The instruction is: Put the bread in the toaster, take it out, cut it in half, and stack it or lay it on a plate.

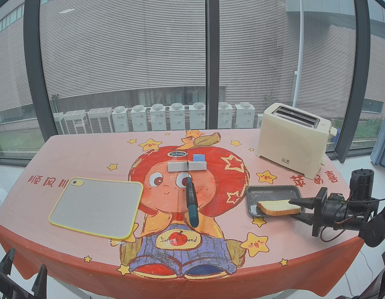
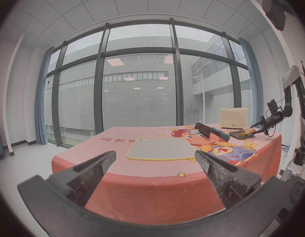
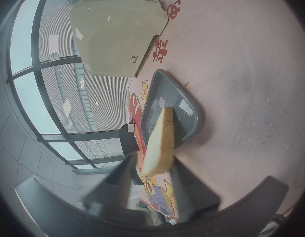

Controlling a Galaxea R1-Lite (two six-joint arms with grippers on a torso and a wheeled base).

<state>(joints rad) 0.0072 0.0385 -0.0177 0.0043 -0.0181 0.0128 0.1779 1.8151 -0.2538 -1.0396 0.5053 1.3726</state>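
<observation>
Now bread (image 3: 159, 142) end sits between spread right fingers (image 3: 121, 178), slight gap one side.

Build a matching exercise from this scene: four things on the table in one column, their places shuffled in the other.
Things:
1. bread
2. toaster
3. knife
4. cutting board

Places:
a. far right part of the table
b. at the grey tray
c. left part of the table
d. mid-table, teal handle toward the robot

Pairs: 1-b, 2-a, 3-d, 4-c
</observation>
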